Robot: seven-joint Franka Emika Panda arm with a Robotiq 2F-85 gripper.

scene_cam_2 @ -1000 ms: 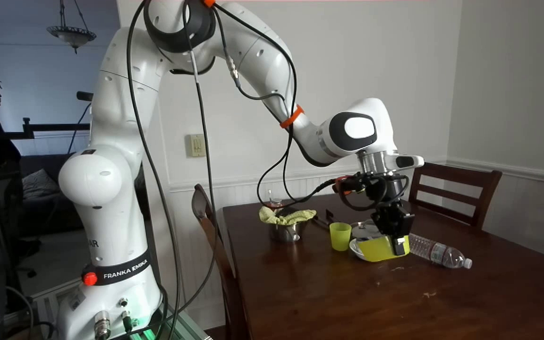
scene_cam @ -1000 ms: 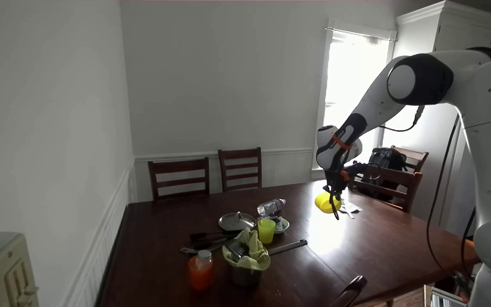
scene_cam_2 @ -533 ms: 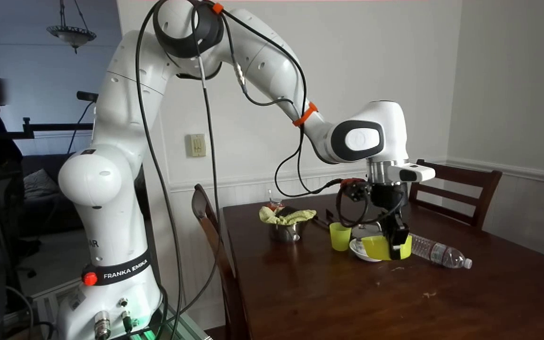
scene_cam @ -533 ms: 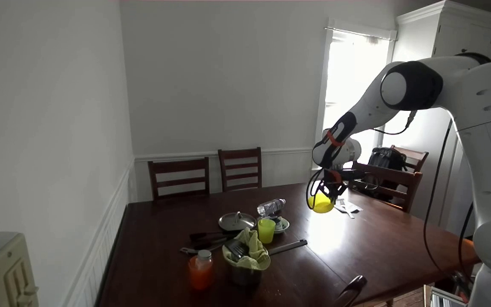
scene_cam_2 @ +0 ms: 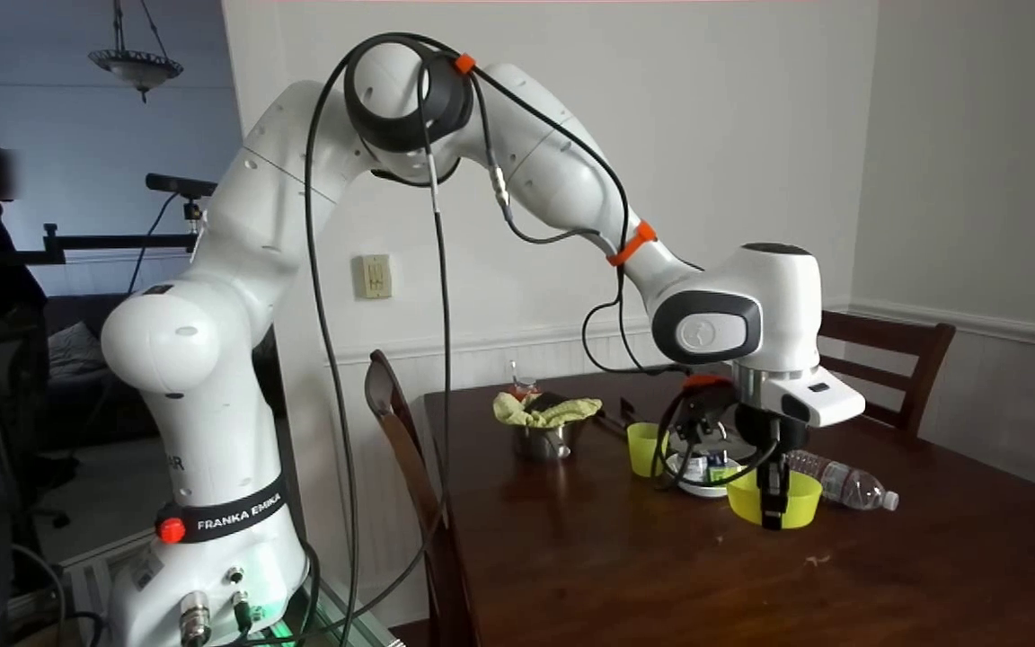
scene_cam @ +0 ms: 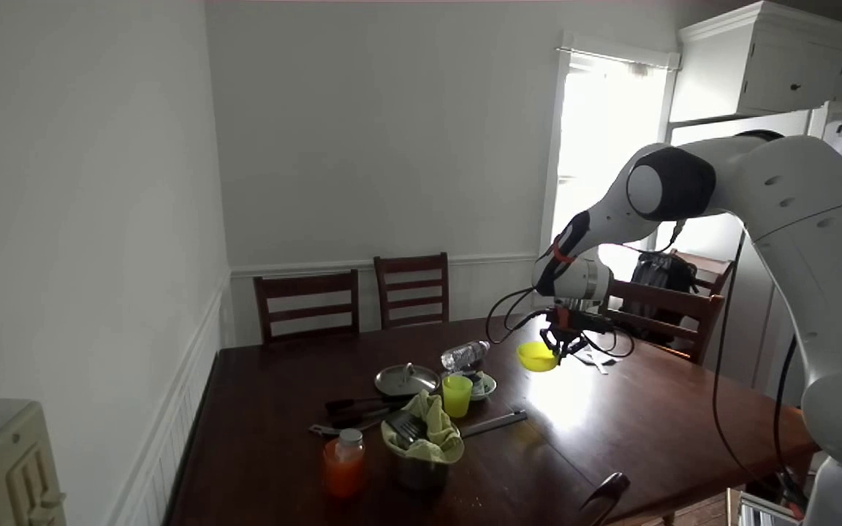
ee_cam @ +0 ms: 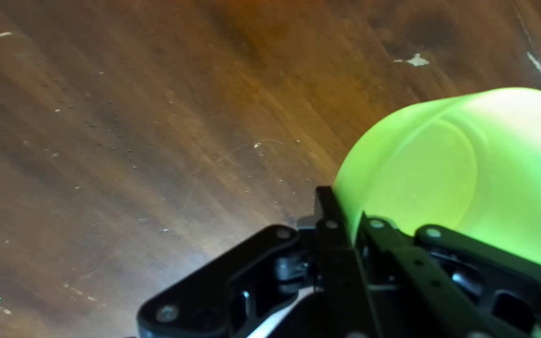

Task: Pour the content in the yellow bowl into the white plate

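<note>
1. The gripper [ee_cam: 347, 209] is pinching the yellow bowl [ee_cam: 444, 173] at its rim, from inside and outside together.
2. In an exterior view, the bowl is seemingly hanging above the tabletop [scene_cam_2: 643, 562], right of the white plate [scene_cam_2: 702, 491] and nearer.
3. It is looking like light, stiff, smooth plastic, so slipping is possible; the rim is offering the best hold.
</note>
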